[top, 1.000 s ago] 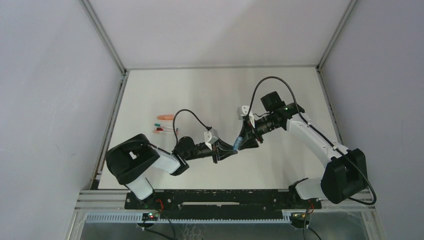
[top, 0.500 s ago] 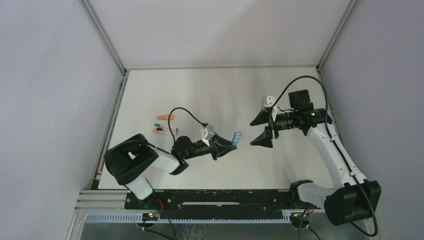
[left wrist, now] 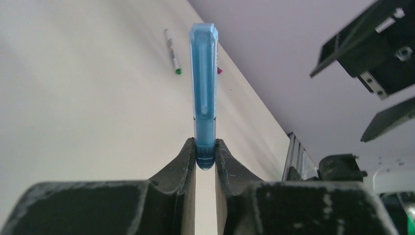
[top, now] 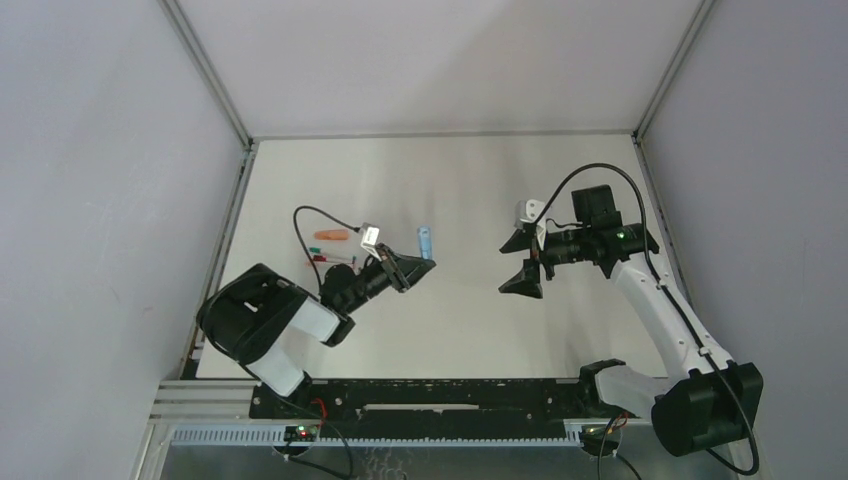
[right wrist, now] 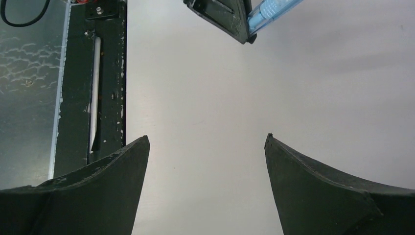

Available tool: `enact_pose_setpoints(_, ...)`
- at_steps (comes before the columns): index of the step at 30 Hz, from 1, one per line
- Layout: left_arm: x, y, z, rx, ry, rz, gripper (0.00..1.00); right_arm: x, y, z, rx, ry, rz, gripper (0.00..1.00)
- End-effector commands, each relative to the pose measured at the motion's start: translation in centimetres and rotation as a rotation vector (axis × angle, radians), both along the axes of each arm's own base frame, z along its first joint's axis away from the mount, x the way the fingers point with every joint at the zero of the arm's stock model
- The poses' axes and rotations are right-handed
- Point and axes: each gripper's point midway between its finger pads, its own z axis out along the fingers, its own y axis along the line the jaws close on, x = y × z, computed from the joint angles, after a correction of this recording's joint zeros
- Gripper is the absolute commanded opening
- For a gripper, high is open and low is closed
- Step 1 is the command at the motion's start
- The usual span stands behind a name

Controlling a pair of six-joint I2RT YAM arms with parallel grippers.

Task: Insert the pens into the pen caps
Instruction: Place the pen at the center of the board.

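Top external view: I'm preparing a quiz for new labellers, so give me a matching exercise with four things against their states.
1. left tool
2. right tool
3. light blue tube
4. orange cap

A. lying loose, untouched
B. open, empty
C. clamped at one end, sticking out
D. shut on something

Pairs: 1-D, 2-B, 3-C, 4-A

We're looking down on a pale, matte white table [top: 450,180], boxed in by plain lavender-grey walls [top: 90,170] on three sides (metal frame posts [top: 205,72] run up the back corners). Light is soft and even, and a black rail [top: 440,393] lines the near edge.
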Motion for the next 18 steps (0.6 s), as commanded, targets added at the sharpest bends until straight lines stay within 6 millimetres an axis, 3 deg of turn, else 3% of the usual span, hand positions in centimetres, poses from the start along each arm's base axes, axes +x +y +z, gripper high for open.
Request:
enact_pose_setpoints(1, 0.4, 2.8, -0.1, -0.109, 0.16, 0.101, 0.0, 0.5, 0.2, -0.2, -0.019, -0.034, -0.009, 0.94)
enact_pose_setpoints(13, 1.6, 13.0, -3.9, -0.174, 0.398, 0.626, 0.0, 0.6, 0.4, -0.4, -0.036, -0.045, -0.01, 0.94)
enact_pose_setpoints(18, 1.5, 17.0, -6.2, -0.103, 0.551, 0.869, 0.0, 0.5, 0.4, -0.3, -0.037, -0.05, -0.009, 0.94)
